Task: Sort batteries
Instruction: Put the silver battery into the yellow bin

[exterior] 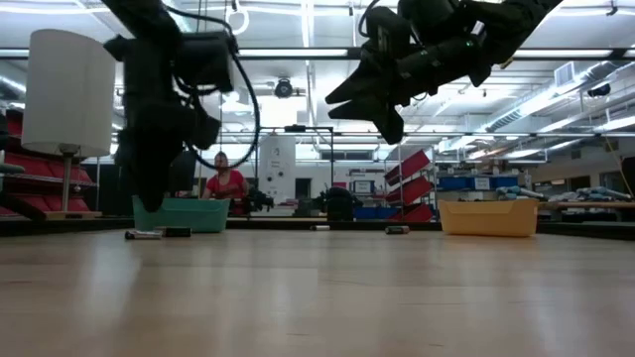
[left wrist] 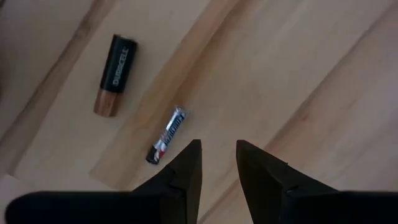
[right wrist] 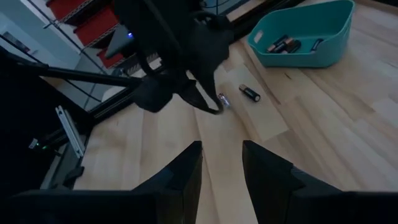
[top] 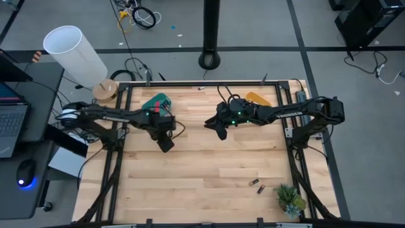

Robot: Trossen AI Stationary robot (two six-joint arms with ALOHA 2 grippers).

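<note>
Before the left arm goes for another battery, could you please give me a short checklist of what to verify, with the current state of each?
1. Left gripper empty, fingers apart: ok.
2. Target in reach: silver battery lies on the table beside the fingertips, not between them: not ok.
3. Black and copper battery lies apart from the target: ok.
4. Teal bin upright, batteries inside: ok.
5. Right gripper raised, empty, off the target: ok.
6. Orange bin contents: cannot tell.

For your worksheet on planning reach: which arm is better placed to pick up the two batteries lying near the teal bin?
Left. The left gripper hangs, jaws apart, right over the small silver battery and the black, copper-ended battery, beside the teal plastic bin. The right gripper is farther off.
</note>
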